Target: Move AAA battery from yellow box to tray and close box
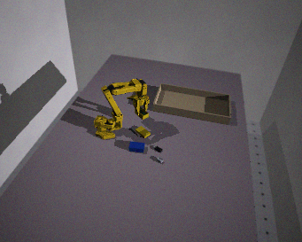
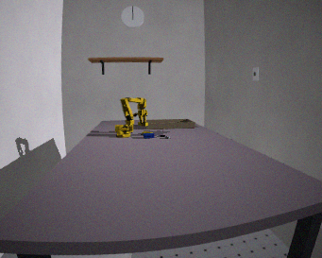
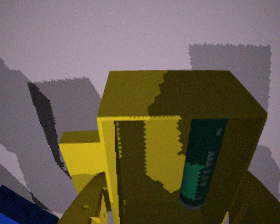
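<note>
My gripper (image 1: 142,113) (image 3: 167,200) is shut on the yellow box's base (image 3: 165,95), with one jaw at each side. It holds the base above the table, short of the tray. The base's open side faces the wrist camera. Inside, the green AAA battery (image 3: 200,165) lies lengthwise along the right wall. The yellow lid (image 1: 143,131) (image 3: 82,157) is off the base and lies on the table below the gripper, toward the blue box. The wooden tray (image 1: 193,115) (image 2: 173,125) stands beyond the gripper to the right; no object shows in it in the top view.
A blue box (image 1: 136,147) (image 2: 149,135) (image 3: 22,207) sits on the table near the lid. Right of it lie a small black object (image 1: 158,149) and a small pale object (image 1: 160,160). The tray's raised walls are edges beside the arm.
</note>
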Tool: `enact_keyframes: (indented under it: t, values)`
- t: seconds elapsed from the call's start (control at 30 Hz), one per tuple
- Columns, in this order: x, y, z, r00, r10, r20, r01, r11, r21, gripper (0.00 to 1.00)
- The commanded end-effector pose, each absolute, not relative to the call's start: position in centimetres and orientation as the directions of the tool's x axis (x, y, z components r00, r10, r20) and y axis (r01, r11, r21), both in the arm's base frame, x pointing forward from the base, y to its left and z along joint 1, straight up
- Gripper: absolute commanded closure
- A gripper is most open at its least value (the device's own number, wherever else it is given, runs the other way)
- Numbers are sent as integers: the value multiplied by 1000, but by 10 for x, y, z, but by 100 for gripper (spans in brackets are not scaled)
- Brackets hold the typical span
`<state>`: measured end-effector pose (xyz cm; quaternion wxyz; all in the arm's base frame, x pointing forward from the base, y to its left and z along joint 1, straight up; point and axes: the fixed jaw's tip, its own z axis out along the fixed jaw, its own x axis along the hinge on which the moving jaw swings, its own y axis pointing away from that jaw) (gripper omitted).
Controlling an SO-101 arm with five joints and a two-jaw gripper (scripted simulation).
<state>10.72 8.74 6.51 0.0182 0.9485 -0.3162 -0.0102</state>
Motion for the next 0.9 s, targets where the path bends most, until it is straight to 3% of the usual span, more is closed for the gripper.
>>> enact_keyframes:
  t: [0.0, 0.4, 0.87]
  values:
    - [109, 91, 69, 807, -591, 0, -591, -807, 0, 80]
    - [114, 96, 70, 896, -444, 0, -444, -896, 0, 80]
    - [129, 114, 72, 994, 113, 0, 113, -994, 0, 80]
